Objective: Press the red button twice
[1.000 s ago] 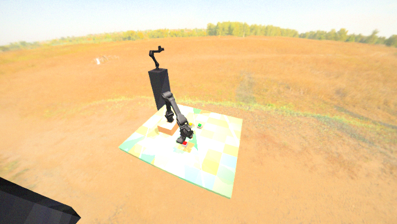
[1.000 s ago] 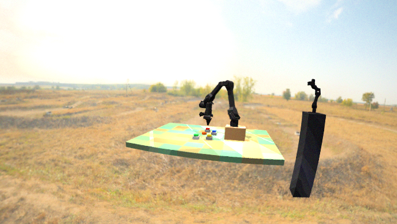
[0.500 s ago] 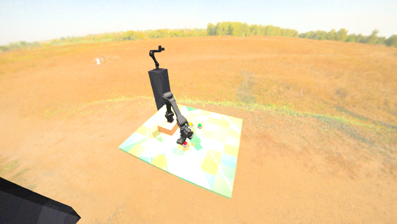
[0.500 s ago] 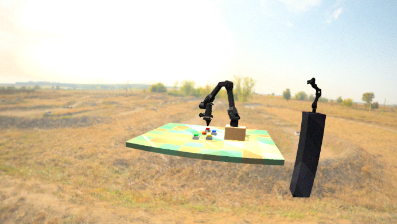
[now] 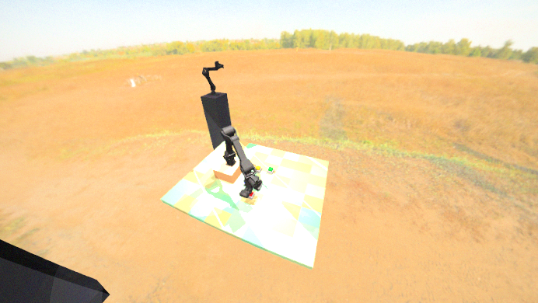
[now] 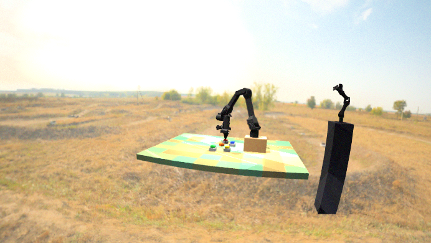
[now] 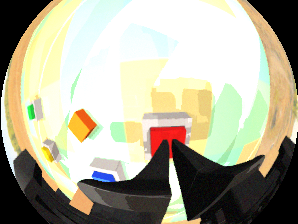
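Observation:
The red button [image 5: 251, 195] [image 6: 225, 141] [image 7: 161, 134] has a square red cap in a pale grey housing and stands on the patterned table top. My gripper [image 6: 225, 139] [image 7: 170, 142] is shut with nothing between its fingers and points down. Its tips are at the red cap, over the cap's near part in the wrist view. Whether they touch the cap, and whether the cap is pushed down, I cannot tell. The fingers hide the near edge of the button in the wrist view.
A blue button [image 6: 232, 142] [image 7: 103, 176], an orange block [image 6: 221, 144] [image 7: 81, 125], a yellow button [image 5: 258, 168] [image 6: 227, 147] and a green button [image 5: 270, 169] [image 6: 212, 146] stand nearby. My arm's base stands on a tan box [image 5: 227, 175] [image 6: 255, 145]. A dark pillar [image 6: 334, 162] carries another arm.

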Action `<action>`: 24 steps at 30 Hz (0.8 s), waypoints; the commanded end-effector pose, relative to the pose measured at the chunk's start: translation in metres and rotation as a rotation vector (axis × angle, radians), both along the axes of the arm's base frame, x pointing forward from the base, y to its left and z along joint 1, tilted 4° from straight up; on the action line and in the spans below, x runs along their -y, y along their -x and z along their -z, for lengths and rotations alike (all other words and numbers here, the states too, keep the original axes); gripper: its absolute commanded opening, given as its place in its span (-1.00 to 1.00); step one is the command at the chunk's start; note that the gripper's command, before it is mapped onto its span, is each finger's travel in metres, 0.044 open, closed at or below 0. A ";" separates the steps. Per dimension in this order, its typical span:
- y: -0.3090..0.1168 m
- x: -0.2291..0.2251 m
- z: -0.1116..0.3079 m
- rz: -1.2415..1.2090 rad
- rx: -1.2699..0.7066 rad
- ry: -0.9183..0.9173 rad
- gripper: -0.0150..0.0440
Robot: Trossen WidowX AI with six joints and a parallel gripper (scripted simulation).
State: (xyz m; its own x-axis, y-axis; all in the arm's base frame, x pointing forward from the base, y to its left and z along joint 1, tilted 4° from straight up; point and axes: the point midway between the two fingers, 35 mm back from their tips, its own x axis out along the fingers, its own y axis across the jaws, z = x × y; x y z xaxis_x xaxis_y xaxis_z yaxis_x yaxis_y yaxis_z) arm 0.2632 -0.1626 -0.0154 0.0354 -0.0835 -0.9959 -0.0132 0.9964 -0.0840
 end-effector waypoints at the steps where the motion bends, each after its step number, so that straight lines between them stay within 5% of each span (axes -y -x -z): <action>1: 0.003 0.000 0.004 -0.006 -0.008 0.001 -0.42; 16: 0.003 0.000 0.004 -0.006 -0.008 0.001 -0.42; 24: 0.003 -0.003 -0.030 -0.006 -0.008 0.001 -0.42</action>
State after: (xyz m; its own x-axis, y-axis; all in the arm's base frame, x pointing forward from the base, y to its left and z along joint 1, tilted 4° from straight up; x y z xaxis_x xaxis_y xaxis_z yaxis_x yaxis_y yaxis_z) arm 0.2579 -0.1580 0.0066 0.0234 -0.0761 -0.9968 -0.0192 0.9969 -0.0766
